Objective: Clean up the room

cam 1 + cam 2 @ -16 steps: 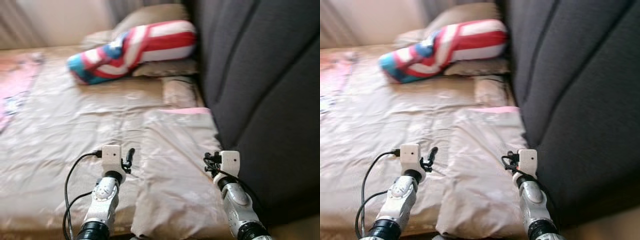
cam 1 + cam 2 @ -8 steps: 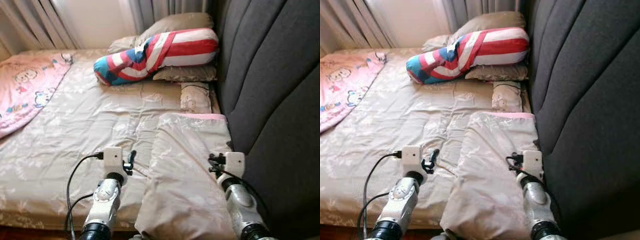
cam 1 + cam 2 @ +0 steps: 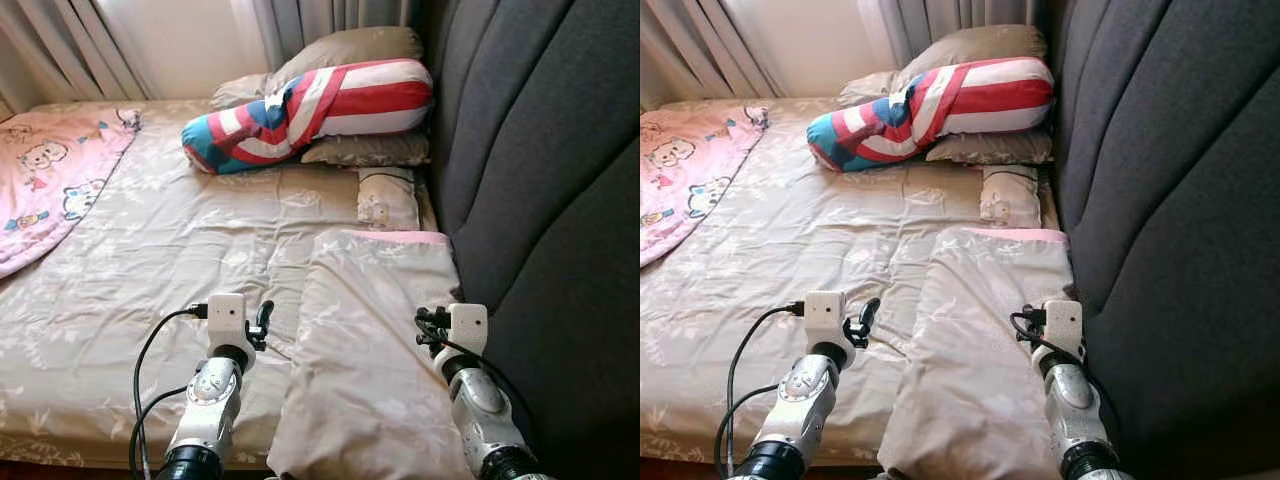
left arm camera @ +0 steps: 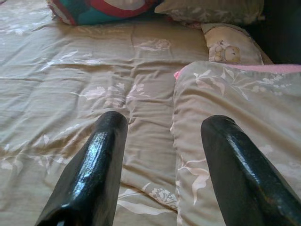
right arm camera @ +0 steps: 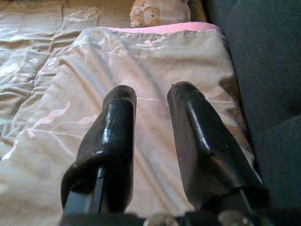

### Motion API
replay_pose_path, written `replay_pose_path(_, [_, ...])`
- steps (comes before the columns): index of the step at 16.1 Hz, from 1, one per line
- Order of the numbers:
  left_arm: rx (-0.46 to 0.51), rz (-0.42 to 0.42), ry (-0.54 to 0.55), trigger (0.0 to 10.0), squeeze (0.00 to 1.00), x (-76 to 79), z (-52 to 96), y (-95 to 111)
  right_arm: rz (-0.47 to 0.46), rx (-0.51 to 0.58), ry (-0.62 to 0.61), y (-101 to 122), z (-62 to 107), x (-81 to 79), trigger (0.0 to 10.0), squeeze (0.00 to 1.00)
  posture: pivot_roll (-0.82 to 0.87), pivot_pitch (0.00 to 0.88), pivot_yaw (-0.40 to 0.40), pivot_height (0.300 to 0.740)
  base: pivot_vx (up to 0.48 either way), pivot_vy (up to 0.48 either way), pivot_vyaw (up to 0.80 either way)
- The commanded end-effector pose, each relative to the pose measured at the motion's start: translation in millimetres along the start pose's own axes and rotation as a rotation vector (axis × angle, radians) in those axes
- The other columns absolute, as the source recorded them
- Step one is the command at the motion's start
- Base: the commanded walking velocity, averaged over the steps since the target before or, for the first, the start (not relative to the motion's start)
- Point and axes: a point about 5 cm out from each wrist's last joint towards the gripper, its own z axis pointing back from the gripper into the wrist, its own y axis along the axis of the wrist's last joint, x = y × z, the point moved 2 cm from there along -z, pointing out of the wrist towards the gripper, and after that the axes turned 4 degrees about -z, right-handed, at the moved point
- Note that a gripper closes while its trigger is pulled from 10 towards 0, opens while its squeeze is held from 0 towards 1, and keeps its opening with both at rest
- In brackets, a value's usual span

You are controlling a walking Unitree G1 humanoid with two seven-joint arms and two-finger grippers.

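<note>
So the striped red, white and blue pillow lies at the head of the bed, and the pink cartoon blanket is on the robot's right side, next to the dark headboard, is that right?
Not quite. The pink cartoon blanket lies on the robot's left side, far from the dark headboard, as the left eye view shows. The striped red, white and blue pillow does lie at the head of the bed.

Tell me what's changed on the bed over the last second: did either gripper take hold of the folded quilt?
Nothing was taken hold of. The view has steadied and shifted, which is the camera moving, not the things. The left gripper hangs open over the sheet beside the folded quilt, and the right gripper hangs open over it, as before. The striped pillow and pink blanket lie where they were.
</note>
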Motion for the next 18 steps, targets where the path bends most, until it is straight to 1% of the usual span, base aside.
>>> replay_pose_path(1, [-0.016, 0.012, 0.005, 10.0, 0.0, -3.3, 1.0, -2.2, 0.007, 0.0, 0.019, -0.1, -0.6, -5.8, 10.0, 0.0, -0.02, 0.095, 0.041, 0.74, 0.0, 0.0, 0.8])
replay_pose_path(2, [-0.016, 0.011, 0.005, 10.0, 0.0, -3.3, 1.3, -2.2, -0.01, -0.002, 0.011, -1.0, -0.3, -5.6, 10.0, 0.0, -0.02, 0.096, 0.042, 0.74, 0.0, 0.0, 0.8])
replay_pose_path(4, [-0.016, 0.008, 0.006, 10.0, 0.0, -4.1, 1.9, -2.4, -0.024, -0.003, 0.001, -2.1, 0.4, -4.6, 10.0, 0.0, -0.02, 0.104, 0.044, 0.74, 0.0, 0.0, 0.0])
replay_pose_path(8, [-0.02, 0.009, 0.001, 10.0, 0.0, -3.6, 2.0, -2.7, -0.024, -0.013, -0.002, -4.2, 0.9, -4.7, 10.0, 0.0, -0.02, 0.112, 0.048, 0.74, 0.0, 0.0, 0.0])
replay_pose_path(9, [-0.024, 0.01, -0.001, 10.0, 0.0, -3.3, 2.1, -3.1, -0.026, -0.015, -0.003, -4.7, 1.0, -4.6, 10.0, 0.0, -0.02, 0.113, 0.048, 0.74, 0.0, 0.244, 0.0])
replay_pose_path(14, [-0.027, 0.009, -0.005, 10.0, 0.0, -3.4, 2.9, -3.4, -0.013, -0.02, 0.008, -6.6, 1.6, -7.9, 10.0, 0.0, -0.02, 0.121, 0.054, 0.74, 0.0, 0.48, 0.0])
replay_pose_path(16, [-0.028, 0.008, -0.006, 10.0, 0.0, -3.6, 3.1, -3.3, -0.002, -0.009, 0.024, -5.5, 1.7, -10.6, 10.0, 0.0, -0.02, 0.123, 0.057, 0.74, 0.0, 0.48, 0.8])
replay_pose_path(18, [-0.027, 0.007, -0.008, 10.0, 0.0, -4.0, 3.2, -3.0, -0.018, -0.009, 0.02, -6.1, 2.0, -11.3, 10.0, 0.0, -0.02, 0.125, 0.059, 0.74, 0.0, 0.48, 0.69])
